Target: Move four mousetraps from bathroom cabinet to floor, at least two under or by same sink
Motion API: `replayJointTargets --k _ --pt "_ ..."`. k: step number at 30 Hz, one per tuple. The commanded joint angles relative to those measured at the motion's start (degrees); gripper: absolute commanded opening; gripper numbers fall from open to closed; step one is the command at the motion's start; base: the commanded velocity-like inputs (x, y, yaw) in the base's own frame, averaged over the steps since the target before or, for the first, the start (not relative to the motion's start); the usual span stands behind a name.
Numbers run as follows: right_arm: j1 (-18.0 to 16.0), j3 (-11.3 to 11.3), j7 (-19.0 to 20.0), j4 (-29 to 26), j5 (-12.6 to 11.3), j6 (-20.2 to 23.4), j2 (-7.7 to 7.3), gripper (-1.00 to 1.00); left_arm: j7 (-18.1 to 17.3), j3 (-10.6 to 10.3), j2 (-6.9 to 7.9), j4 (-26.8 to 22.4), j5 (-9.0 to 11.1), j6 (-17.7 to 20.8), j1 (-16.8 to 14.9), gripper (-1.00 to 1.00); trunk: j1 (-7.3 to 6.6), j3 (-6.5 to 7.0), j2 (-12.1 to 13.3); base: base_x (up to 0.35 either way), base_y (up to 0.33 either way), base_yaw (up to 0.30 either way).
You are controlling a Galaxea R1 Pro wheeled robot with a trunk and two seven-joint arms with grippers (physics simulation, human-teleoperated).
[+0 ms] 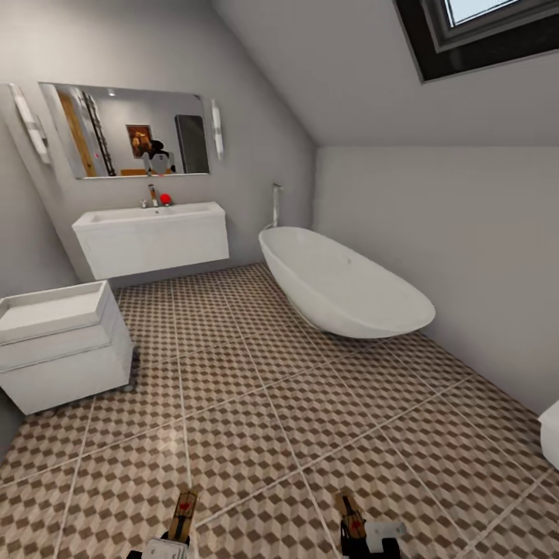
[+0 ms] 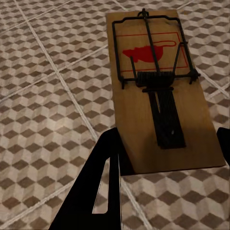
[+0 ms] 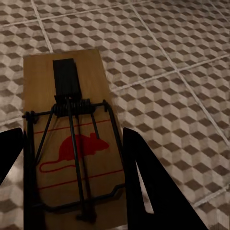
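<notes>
Two mousetraps are being carried, none yet laid down. One mousetrap (image 2: 160, 91) is gripped between the fingers of the left gripper (image 2: 165, 167), and a second mousetrap (image 3: 72, 139) is clamped in the right gripper (image 3: 72, 191). Both are held above the bathroom floor (image 1: 256, 435), well short of the sink (image 1: 151, 233). Open tile is seen ahead of the sink, bounded by the bathtub (image 1: 341, 283) and a white unit (image 1: 62, 345).

I can read no words, brands or numbers anywhere. The only signs are printed red mouse figures inside thin red outlines, one on the mousetrap (image 2: 158, 96) in my left gripper (image 2: 165, 165), another on the mousetrap (image 3: 72, 143) in my right gripper (image 3: 72, 158).
</notes>
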Motion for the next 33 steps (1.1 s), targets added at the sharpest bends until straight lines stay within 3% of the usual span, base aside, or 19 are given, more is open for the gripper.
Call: replayJointTargets --k 1,23,33 --pt "0.0 0.3 -0.5 0.0 0.1 -0.1 -0.02 -1.0 0.6 -0.5 0.06 -0.2 0.0 -0.1 0.0 -1.0 0.02 -0.05 0.0 0.217 0.0 0.245" --pt "0.0 0.3 -0.5 0.0 0.1 -0.1 -0.02 -1.0 0.6 -0.5 0.14 -0.2 0.0 -0.1 0.0 -1.0 0.02 -0.05 0.0 0.217 0.0 0.239" --pt "0.0 0.4 -0.4 0.0 0.1 -0.2 -0.08 -1.0 0.6 -0.4 0.14 -0.2 0.1 -0.1 0.0 -1.0 0.02 -0.05 0.0 0.069 0.0 0.066"
